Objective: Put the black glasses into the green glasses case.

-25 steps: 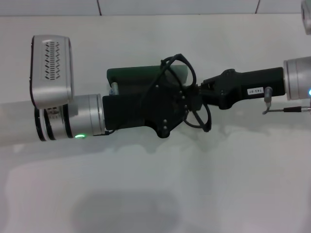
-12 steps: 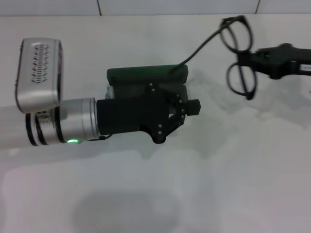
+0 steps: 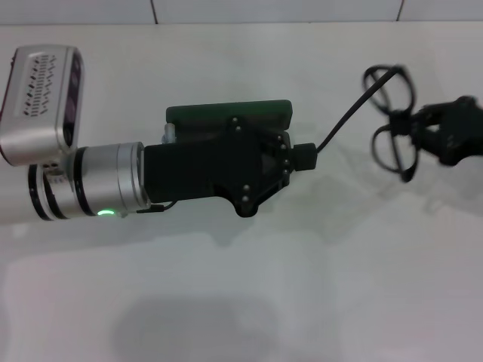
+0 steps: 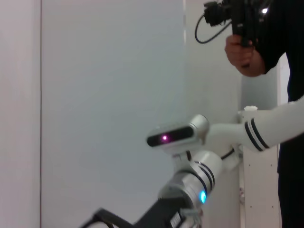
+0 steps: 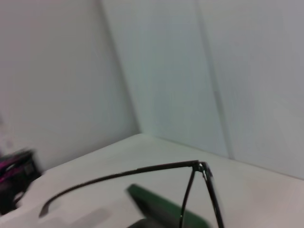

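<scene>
The black glasses hang in the air at the right of the head view, held at the bridge by my right gripper. One long temple arm reaches back toward the green glasses case. The case lies on the white table, mostly hidden under my left gripper, which sits right over its near side. In the right wrist view a temple arm crosses the picture above the case.
The white table runs to a tiled wall at the back. The left wrist view shows my right arm and a person standing behind it with a black device.
My right gripper has carried the glasses away from over the case area to the right, then a little nearer. My left wrist has turned and its camera has shifted left.
</scene>
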You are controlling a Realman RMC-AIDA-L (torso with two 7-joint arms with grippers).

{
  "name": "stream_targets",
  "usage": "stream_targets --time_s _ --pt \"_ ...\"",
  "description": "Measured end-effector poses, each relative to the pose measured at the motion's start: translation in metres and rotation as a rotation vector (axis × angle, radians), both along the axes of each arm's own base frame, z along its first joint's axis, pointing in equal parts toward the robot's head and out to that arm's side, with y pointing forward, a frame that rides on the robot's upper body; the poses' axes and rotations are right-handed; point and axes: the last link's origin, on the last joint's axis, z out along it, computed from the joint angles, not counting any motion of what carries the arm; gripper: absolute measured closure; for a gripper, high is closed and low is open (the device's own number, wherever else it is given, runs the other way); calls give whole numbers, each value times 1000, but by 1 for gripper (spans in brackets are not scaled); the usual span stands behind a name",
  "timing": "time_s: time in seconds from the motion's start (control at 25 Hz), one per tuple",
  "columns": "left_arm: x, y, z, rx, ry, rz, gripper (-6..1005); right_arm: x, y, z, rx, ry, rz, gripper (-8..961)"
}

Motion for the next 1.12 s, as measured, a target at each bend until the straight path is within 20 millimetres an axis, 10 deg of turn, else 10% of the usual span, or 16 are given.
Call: stream_targets --time_s 0.52,1.12 --pt "2 -2 -4 -16 -39 40 987 -32 -3 -43 -61 -33 162 872" --pt "8 -4 -12 -86 -48 66 985 -48 2 -45 -65 -7 201 872"
